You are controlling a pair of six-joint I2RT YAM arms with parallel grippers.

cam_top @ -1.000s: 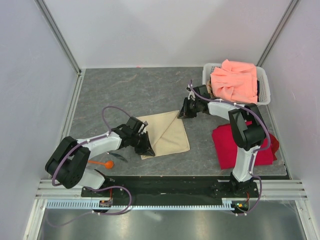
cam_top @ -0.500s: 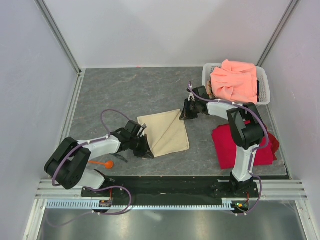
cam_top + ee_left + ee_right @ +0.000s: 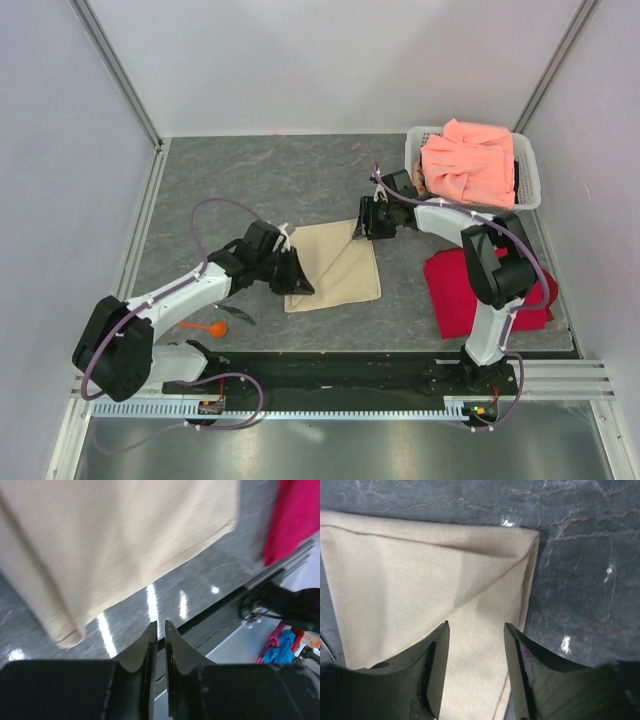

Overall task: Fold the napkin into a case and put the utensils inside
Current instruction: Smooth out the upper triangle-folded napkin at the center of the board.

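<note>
Beige napkin (image 3: 335, 268) folded diagonally, flat mid-frame, left end effector (image 3: 159, 626) barely parted, empty, right end effector (image 3: 476, 626) half-open over its corner

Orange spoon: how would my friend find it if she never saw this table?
Start at the grey table and go to its near edge, by the left arm. The orange spoon lies there beside a thin dark utensil. It is the only small, bright orange thing.
</note>
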